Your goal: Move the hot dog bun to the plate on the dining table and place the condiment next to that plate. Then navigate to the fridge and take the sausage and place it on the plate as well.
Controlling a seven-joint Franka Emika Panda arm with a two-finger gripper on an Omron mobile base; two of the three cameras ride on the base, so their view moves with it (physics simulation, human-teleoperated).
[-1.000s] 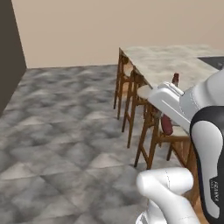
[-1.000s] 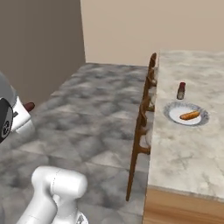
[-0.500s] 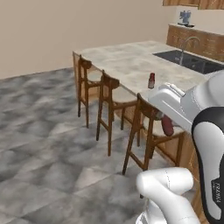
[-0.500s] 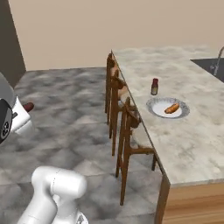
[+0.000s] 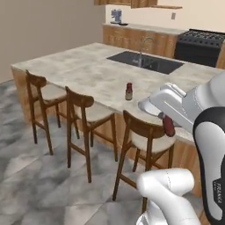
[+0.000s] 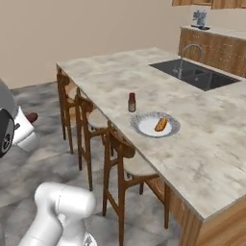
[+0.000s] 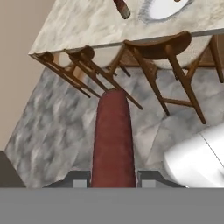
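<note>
My gripper (image 7: 112,178) is shut on the dark red-brown sausage (image 7: 113,140), which sticks out ahead of the fingertips (image 7: 78,179). In the left base view the sausage (image 5: 168,125) hangs from the hand over the nearest stool. On the dining table (image 6: 202,144) lies the pale plate (image 6: 144,126) with the hot dog bun (image 6: 161,124) on it. The condiment (image 6: 131,102) stands upright just beside the plate, also visible as the condiment (image 5: 128,92) ahead of the hand. The sausage tip (image 6: 31,116) is well short of the table. The fridge is out of view.
Three wooden stools (image 5: 81,112) line the table's near side, one stool (image 6: 126,161) directly below the plate. A sink with faucet (image 5: 143,59) is set in the tabletop. A stove (image 5: 200,44) and a wooden counter (image 5: 132,37) stand at the back. Grey tiled floor (image 5: 39,184) lies to the left.
The whole picture has shifted: the base has driven and turned toward the dining table, so sink and stove have come into view. The sausage stays gripped.
</note>
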